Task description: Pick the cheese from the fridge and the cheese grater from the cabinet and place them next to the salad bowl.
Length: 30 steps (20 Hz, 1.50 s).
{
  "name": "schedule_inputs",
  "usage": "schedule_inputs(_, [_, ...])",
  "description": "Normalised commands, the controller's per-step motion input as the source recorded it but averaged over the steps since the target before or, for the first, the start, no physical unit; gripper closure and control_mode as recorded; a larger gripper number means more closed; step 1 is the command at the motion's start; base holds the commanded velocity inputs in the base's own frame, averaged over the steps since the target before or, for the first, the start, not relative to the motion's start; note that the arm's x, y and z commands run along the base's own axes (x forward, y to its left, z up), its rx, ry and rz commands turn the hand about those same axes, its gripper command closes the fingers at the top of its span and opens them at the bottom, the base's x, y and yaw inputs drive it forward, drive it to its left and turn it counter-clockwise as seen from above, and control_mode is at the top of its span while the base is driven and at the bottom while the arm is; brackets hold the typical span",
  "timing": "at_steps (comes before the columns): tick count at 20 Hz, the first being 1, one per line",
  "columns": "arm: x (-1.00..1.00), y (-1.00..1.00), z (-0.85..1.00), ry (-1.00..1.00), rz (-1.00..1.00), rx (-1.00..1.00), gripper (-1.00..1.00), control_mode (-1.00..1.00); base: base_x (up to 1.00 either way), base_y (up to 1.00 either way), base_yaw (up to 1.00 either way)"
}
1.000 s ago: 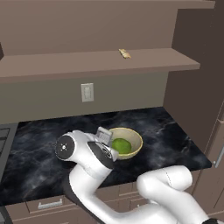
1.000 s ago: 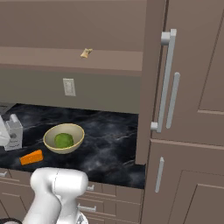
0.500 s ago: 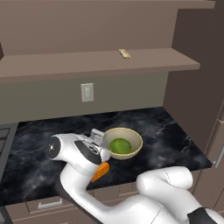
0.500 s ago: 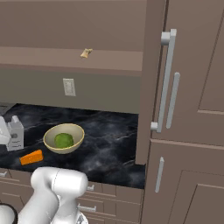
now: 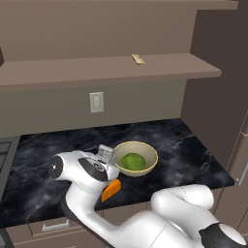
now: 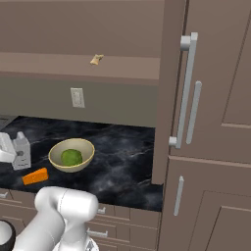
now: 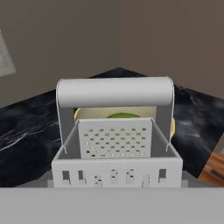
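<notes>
Gripper holding the cheese grater. Left base view: cheese grater (image 5: 105, 153) held beside the salad bowl (image 5: 135, 158), cheese (image 5: 111, 190) near the counter's (image 5: 193, 155) front edge. Right base view: grater (image 6: 20, 151) upright, bowl (image 6: 72, 155), wedge (image 6: 36, 176) apart. Hand view: grater (image 7: 116, 144) close, bowl (image 7: 173, 127) behind it.

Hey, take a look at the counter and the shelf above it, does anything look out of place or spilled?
Nothing is spilled or tipped. The cheese grater is held in the gripper just above the counter beside the salad bowl, with the cheese lying in front. The only oddity is a small tan scrap lying alone on the cabinet shelf.
</notes>
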Motion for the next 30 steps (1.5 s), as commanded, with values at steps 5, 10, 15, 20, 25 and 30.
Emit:
schedule_inputs(5, [0.22, 0.04, -0.18, 0.00, 0.00, 0.00, 1.00, -1.00, 0.00, 0.00, 0.00])
schedule_inputs(10, [0.24, 0.09, -0.26, 0.00, 0.00, 0.00, 1.00, -1.00, 0.00, 0.00, 0.00])
schedule_inputs(15, [0.19, 0.07, -0.23, 0.00, 0.00, 0.00, 1.00, -1.00, 0.00, 0.00, 0.00])
schedule_inputs(20, [0.08, 0.00, -0.14, 0.00, 0.00, 0.00, 1.00, -1.00, 0.00, 0.00, 0.00])
schedule_inputs(25, [0.06, 0.00, -0.09, 0.03, 0.00, 0.02, 1.00, -1.00, 0.00, 0.00, 0.00])
schedule_inputs(30, [0.01, 0.00, -0.03, 0.02, 0.00, 0.04, 1.00, -1.00, 0.00, 0.00, 0.00])
